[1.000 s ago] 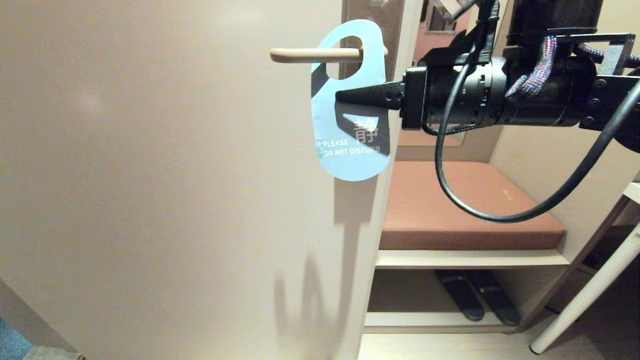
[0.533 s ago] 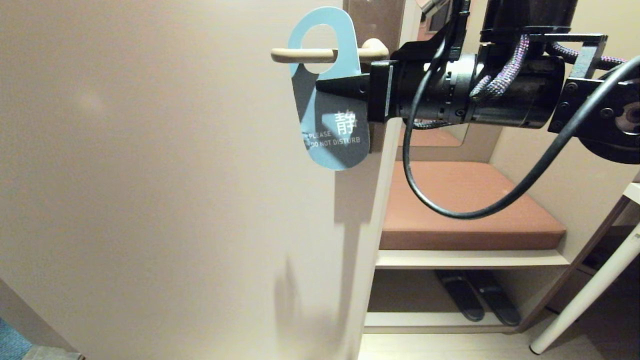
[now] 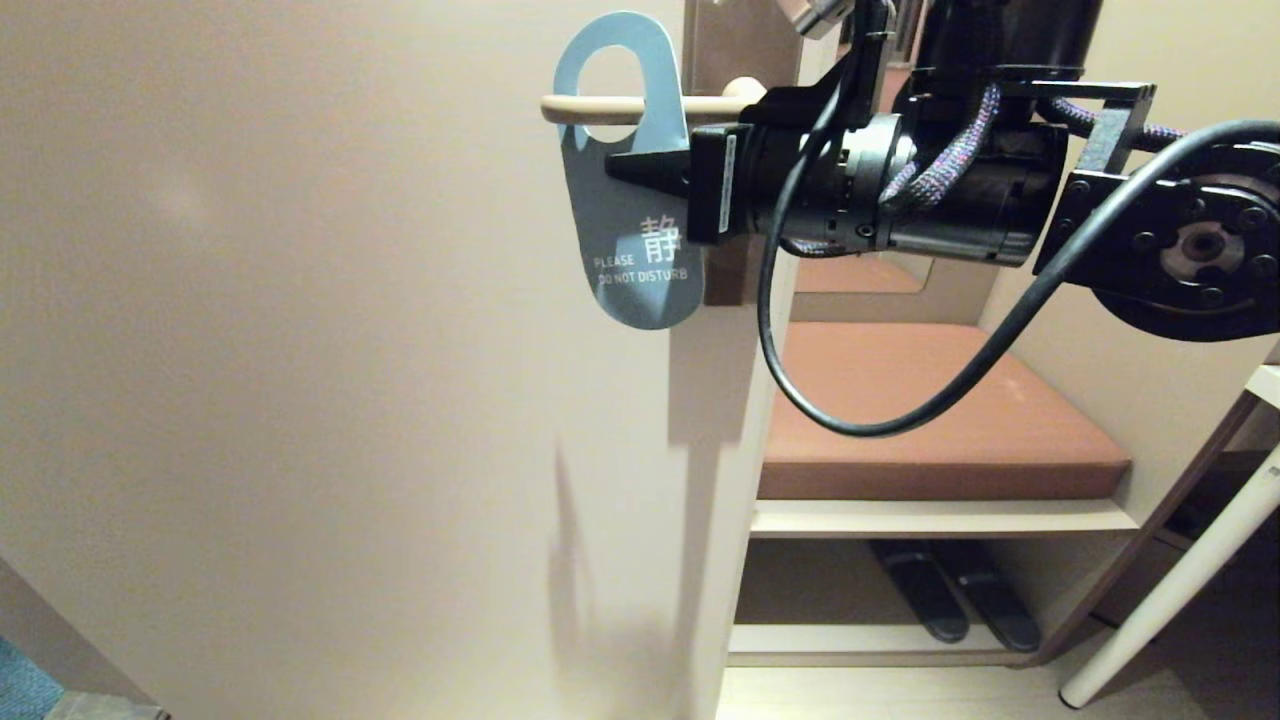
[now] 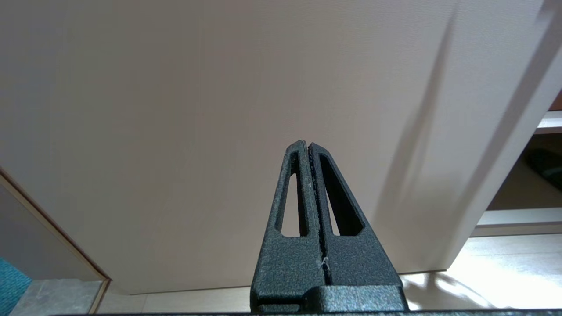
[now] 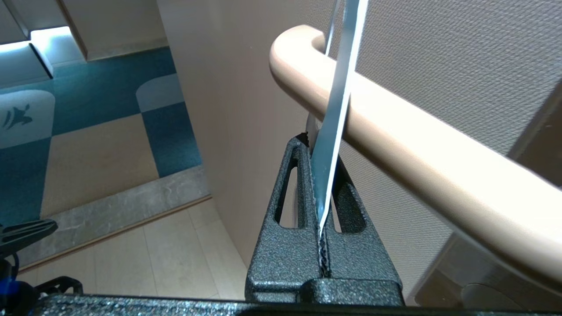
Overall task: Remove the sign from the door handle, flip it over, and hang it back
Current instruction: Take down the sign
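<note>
Sliding along the door handle point(image 3: 640, 104) toward its free end, the sign point(image 3: 628, 200) is pinched by the right gripper point(image 3: 625, 168), blue side showing. It's not off yet (turning over and hanging back remain). Left gripper point(image 4: 308, 147) is pressed together near the door point(image 3: 300, 350); no containers matter here.

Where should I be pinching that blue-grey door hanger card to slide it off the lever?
Pinch the blue-grey round-ended card sign on its side edge just below the oval hole, coming level from the backplate side, as the right tool does now. The flat body there is clear of the cream lever handle, whose free end points away.
</note>
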`<state>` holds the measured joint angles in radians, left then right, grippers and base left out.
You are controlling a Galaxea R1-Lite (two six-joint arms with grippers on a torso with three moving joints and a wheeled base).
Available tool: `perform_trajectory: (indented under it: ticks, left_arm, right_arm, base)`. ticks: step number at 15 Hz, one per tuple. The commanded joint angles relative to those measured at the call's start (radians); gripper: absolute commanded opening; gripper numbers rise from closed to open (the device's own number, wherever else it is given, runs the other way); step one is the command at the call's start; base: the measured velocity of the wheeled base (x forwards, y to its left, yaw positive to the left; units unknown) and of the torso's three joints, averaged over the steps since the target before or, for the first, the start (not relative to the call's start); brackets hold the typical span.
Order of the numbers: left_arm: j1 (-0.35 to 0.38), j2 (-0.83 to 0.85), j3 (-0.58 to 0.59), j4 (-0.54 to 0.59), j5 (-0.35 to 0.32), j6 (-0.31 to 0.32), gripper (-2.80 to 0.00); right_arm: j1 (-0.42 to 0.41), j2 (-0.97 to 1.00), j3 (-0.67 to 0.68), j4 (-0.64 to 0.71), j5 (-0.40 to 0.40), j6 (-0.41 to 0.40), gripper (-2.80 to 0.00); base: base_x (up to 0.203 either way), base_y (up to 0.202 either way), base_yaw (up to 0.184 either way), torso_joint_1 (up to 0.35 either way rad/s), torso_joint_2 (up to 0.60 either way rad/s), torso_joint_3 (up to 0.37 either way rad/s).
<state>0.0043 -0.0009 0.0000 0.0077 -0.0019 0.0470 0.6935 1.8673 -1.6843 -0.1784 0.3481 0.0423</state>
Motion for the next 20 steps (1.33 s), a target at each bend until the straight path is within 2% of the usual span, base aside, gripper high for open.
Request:
perform_trajectory:
  ticks: [1,4,12,20]
  left_arm:
    - [0.000,0.001,0.000,0.000,0.000,0.001,-2.80]
    - [0.000,0.001,0.000,0.000,0.000,0.001,-2.80]
    - [0.000,0.001,0.000,0.000,0.000,0.001,-2.80]
    - [0.000,0.001,0.000,0.000,0.000,0.001,-2.80]
  right_arm:
    - [0.009,0.016,0.000,-0.038,0.001,0.001,-2.80]
    - [0.027,0.028,0.001,-0.070,-0.033,0.001,-2.80]
    - [0.077,0.032,0.010,-0.064,-0.226,0.001,-2.80]
    - [0.097,0.023,0.014,-0.072,-0.222,0.006,-2.80]
  base:
    - [0.000,0.000,0.000,0.000,0.00,0.000]
    - [0.000,0.000,0.000,0.000,0.00,0.000]
    - [0.000,0.000,0.000,0.000,0.00,0.000]
    - [0.000,0.000,0.000,0.000,0.00,0.000]
